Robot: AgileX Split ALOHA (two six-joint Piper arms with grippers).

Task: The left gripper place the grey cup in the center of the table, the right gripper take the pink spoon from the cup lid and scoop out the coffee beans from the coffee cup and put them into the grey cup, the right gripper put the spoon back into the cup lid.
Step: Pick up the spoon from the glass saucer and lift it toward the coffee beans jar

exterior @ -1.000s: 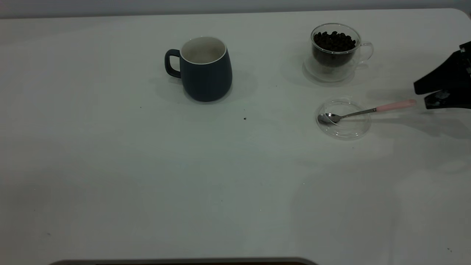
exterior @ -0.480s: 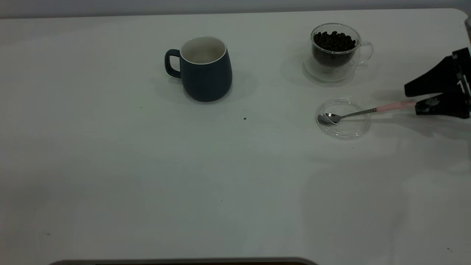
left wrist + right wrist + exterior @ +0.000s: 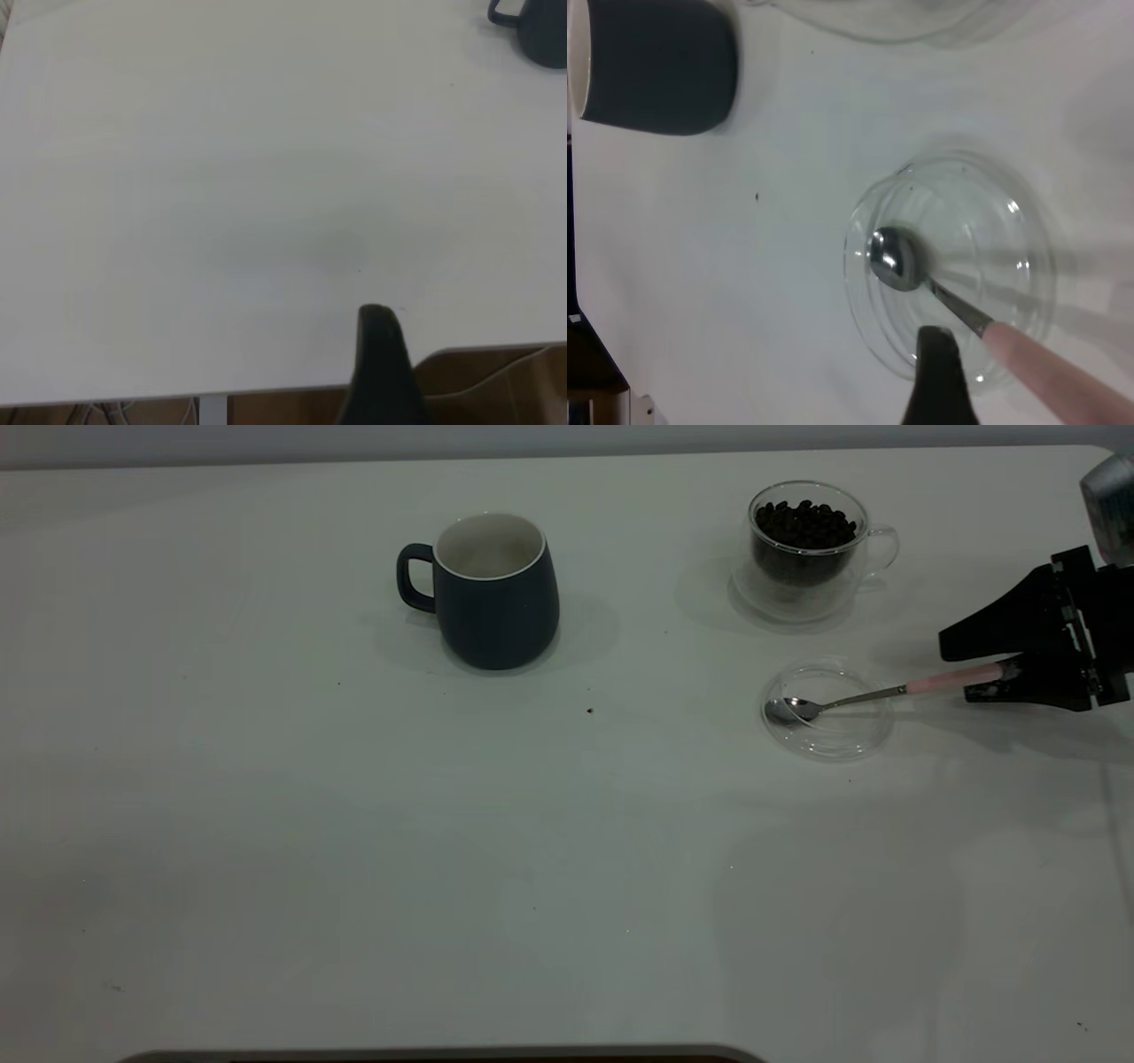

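Note:
The grey cup (image 3: 496, 593) stands upright, left of the table's (image 3: 354, 850) middle toward the back, its handle to the left. At the back right stands the coffee cup (image 3: 806, 558), filled with coffee beans (image 3: 804, 521). In front of it lies the cup lid (image 3: 842, 737), and the pink spoon (image 3: 850, 698) rests with its bowl in the lid and its handle pointing right. My right gripper (image 3: 961, 669) is open, one finger on each side of the tip of the pink handle. In the right wrist view the spoon (image 3: 897, 258) lies beside my fingertip (image 3: 937, 354). The left gripper (image 3: 381, 363) hangs over the table's edge, far from the cup (image 3: 542, 35).
A few dark specks (image 3: 590, 710) lie on the table between the grey cup and the lid. The table's near edge (image 3: 443, 1051) shows at the front. The table's right back corner is rounded, close to my right arm.
My right gripper has moved left, from beside the spoon's handle end to having its open fingers on either side of it. The cups, lid and spoon have not moved.

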